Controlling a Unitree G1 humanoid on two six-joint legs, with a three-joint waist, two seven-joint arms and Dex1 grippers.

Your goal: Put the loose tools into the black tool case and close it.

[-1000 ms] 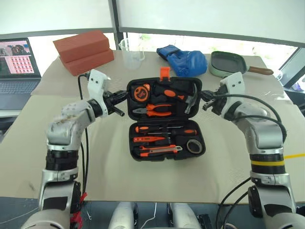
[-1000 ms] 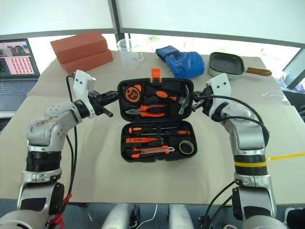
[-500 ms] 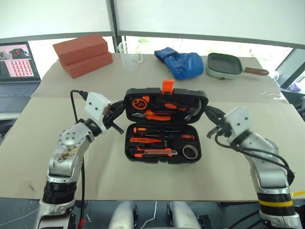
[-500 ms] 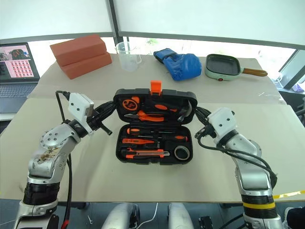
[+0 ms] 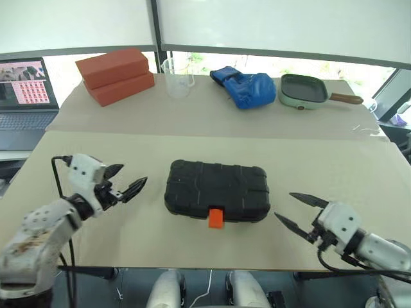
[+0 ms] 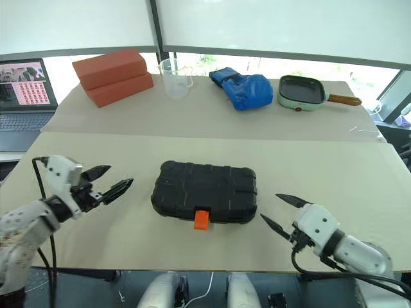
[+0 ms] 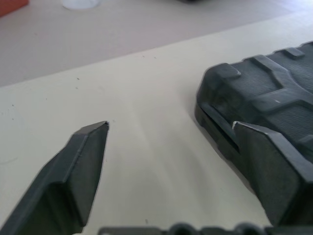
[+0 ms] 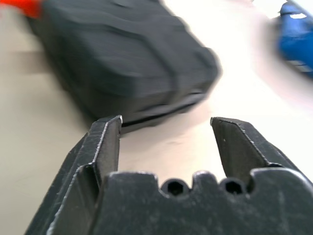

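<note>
- Case [image 5: 217, 190]: now shut, lid down, orange latch [image 5: 216, 217] hanging at its near edge; a second ago it lay open with the tools seated in its recesses.
- Left pincer [image 5: 123, 181]: fingers spread, empty, drawn back to the case's left, apart from it; earlier it was pinched at the lid's left corner.
- Right pincer [image 5: 297, 210]: likewise spread and empty, just right of the case's near corner.
- Meaning: tools stowed, lid closed; whether the latch is snapped home cannot be told.
</note>
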